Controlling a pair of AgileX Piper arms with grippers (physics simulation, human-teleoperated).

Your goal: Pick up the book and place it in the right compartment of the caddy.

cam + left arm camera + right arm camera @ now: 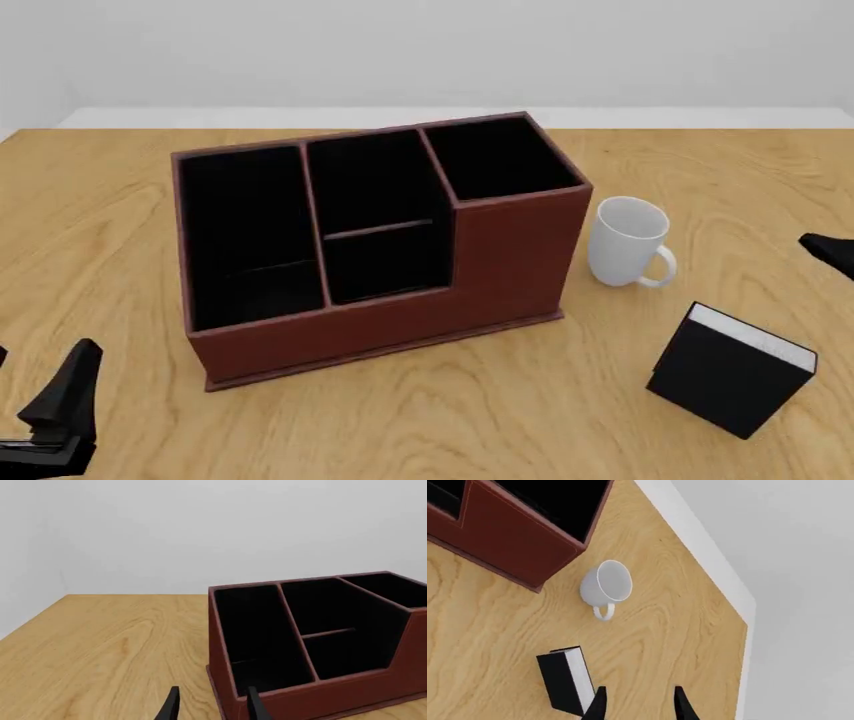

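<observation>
The book [731,372] stands upright on the table at the front right, black covers with white page edges on top; it also shows in the right wrist view [564,680]. The reddish-brown caddy [387,320] sits mid-table, its tall right compartment [501,155] black-lined and empty. My right gripper [637,707] is open, hovering above the table just beside the book, touching nothing. Far from the book, my left gripper [212,710] is open near the caddy's [320,695] left front corner, at the front left of the table [47,430].
A white mug [630,242] stands upright between the caddy's tall end and the book, handle toward the front; the right wrist view shows the mug [607,585] too. The table's far edge meets a pale wall. The right gripper's tip [830,250] pokes in at the frame's right edge.
</observation>
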